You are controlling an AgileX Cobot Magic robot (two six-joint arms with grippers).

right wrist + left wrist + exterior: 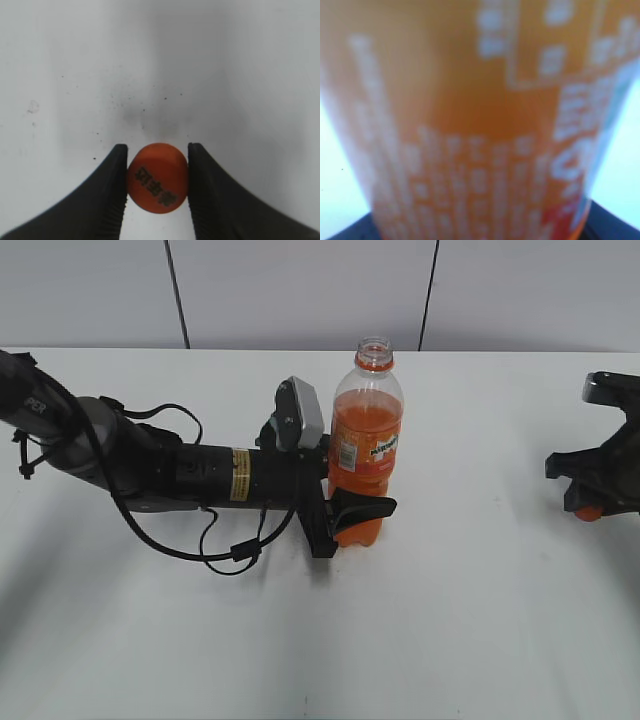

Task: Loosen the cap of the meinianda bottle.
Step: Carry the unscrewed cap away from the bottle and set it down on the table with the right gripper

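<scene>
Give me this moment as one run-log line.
left gripper: shut on bottle, upright on table | right gripper: shut on cap, away at right | bottle neck: open

The left arm (200, 475) is black with looping black cables, a yellow label and a grey wrist camera (300, 412).

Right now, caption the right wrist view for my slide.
Right tool pinching the removed orange cap between its fingers above the white table.
</scene>
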